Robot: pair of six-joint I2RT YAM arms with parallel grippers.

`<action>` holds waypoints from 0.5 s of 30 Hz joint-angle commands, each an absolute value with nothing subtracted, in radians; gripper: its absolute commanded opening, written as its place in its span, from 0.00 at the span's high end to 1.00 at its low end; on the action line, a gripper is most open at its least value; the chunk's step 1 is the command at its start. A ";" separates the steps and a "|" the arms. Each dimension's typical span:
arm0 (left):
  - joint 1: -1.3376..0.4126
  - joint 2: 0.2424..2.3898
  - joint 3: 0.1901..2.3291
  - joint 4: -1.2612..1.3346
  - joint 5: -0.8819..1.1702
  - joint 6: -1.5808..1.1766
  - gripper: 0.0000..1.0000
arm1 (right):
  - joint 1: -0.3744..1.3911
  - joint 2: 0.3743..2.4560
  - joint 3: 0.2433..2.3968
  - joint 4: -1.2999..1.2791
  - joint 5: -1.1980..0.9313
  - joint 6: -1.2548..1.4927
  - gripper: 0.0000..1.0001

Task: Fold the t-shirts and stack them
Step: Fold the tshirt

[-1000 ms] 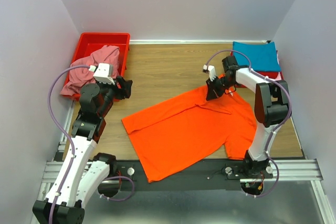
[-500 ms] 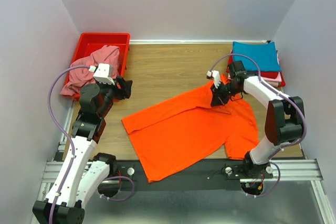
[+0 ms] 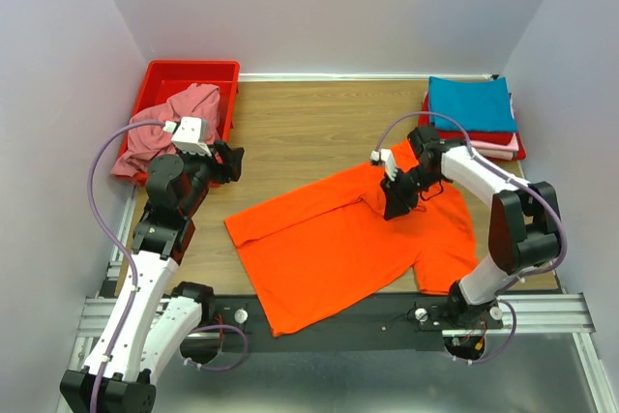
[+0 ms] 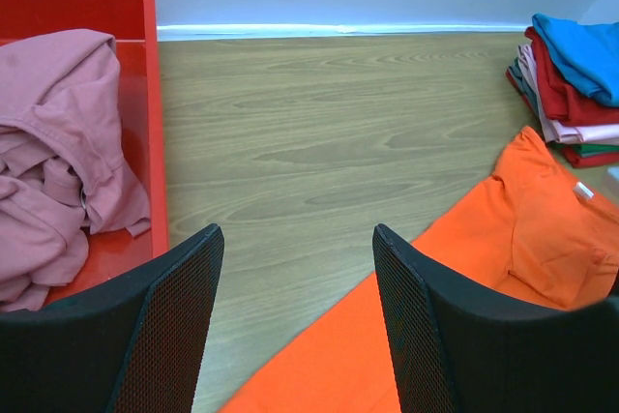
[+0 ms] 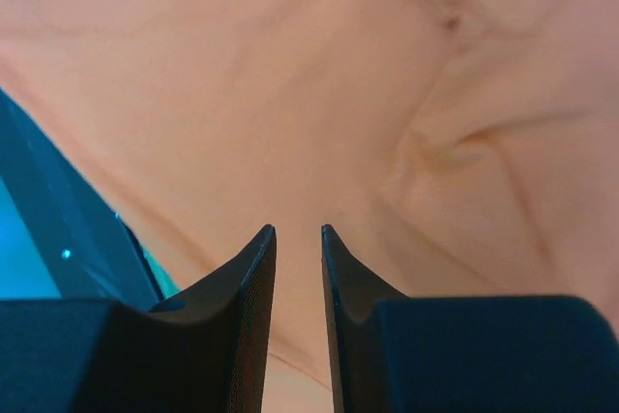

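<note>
A bright orange t-shirt [image 3: 338, 239] lies spread on the wooden table, its collar end towards the far right. My right gripper [image 3: 395, 202] hangs low over its upper part; in the right wrist view the jaws [image 5: 298, 231] stand a little apart with mostly orange cloth [image 5: 290, 74] behind them. My left gripper [image 3: 235, 162] is open in the air beside the bin, with the shirt's edge [image 4: 464, 297] below its fingers [image 4: 298, 239]. A dusty pink shirt [image 3: 174, 118] lies crumpled in the bin. Folded shirts, teal on top [image 3: 471, 103], are stacked at the far right.
The red plastic bin [image 3: 189, 73] stands at the far left corner, its wall [image 4: 155, 142] close to my left gripper. Bare wood [image 3: 309, 123] stretches between bin and stack [image 4: 571, 84]. White walls close in the table on three sides.
My right gripper has slid nearer and slightly left over the orange shirt, and its jaws have parted a little. The left arm has not moved.
</note>
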State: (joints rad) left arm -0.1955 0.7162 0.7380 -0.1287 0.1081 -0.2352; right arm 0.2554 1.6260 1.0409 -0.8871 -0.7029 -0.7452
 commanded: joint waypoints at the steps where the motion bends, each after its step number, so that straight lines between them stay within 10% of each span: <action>1: -0.190 0.710 0.727 -0.109 0.094 -0.230 0.29 | 0.250 1.618 1.216 -0.921 -0.661 -0.721 0.67; 15: -0.189 0.730 0.732 -0.124 0.068 -0.227 0.29 | 0.078 2.016 1.649 -0.730 -0.484 -0.397 0.68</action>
State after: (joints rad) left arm -0.1955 0.7231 0.7380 -0.1291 0.0967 -0.2356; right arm 0.0528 2.0228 1.6493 -0.7185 -0.4587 -0.4248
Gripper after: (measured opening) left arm 0.709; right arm 0.343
